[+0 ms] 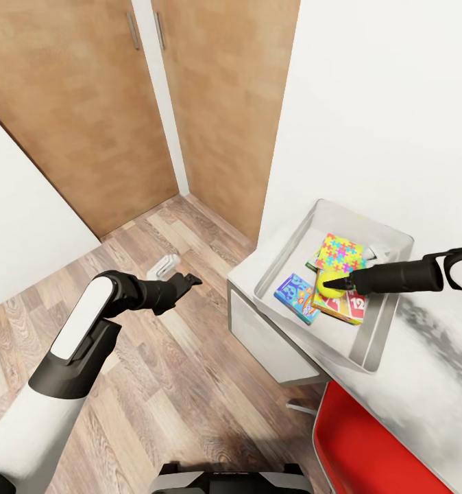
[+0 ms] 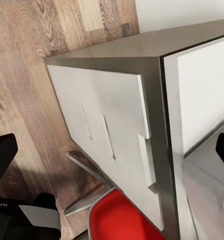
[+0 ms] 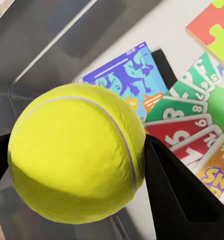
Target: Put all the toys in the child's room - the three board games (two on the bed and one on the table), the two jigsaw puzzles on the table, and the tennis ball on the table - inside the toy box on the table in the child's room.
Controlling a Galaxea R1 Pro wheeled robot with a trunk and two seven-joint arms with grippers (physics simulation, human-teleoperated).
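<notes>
The toy box, a shallow grey bin, stands on the table at the right. Inside it lie a jigsaw puzzle, a light blue board game and a red and orange card-print board game. My right gripper hangs over the box, shut on the tennis ball. In the right wrist view the blue game and the card-print game lie just beneath the ball. My left gripper is open over the floor, left of the table, holding nothing.
A red chair is tucked at the table's near side. The table's end panel with white drawer fronts faces the left arm. Wooden doors and white walls close the far side, with wood-plank floor below.
</notes>
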